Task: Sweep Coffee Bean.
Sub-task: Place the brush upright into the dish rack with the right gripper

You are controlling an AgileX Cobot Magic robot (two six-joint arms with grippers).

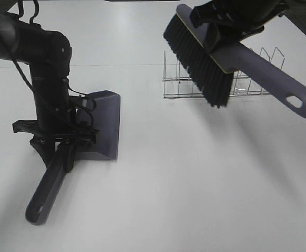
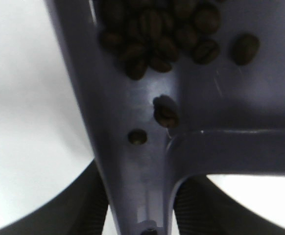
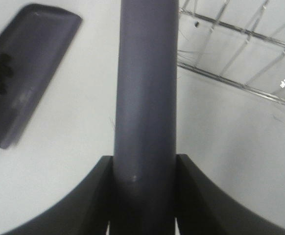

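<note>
The white table (image 1: pixel 195 199) shows no loose beans anywhere in the overhead view.

The brush (image 1: pixel 247 60) is raised well clear of the table on the right side, above the wire rack (image 1: pixel 176 79). Its bristles point down and towards the middle, and its handle runs out to the right.

The dustpan (image 1: pixel 104 123) sits on the left side and appears to rest on the table. Whether its front lip touches the surface cannot be confirmed. Its long axis runs from the handle end, nearest the camera, up to the pan, with the open lip facing the brush side.

The right gripper (image 3: pixel 145 196) is pressed together on the brush handle, one finger on each flank. The left gripper (image 2: pixel 145 215) is likewise clamped on the dustpan handle, just behind where it joins the pan.

The coffee beans (image 2: pixel 157 34) lie inside the dustpan. Most are heaped on the pan floor beyond the handle root, with three strays closer to it.

Finding: the beans sit directly ahead of the left gripper, along the handle's line, and well apart from the brush. Sweeping looks complete, so the left arm governs what follows. The pan should be kept level or tipped back, since tilting the lip downward risks spilling the heap.
</note>
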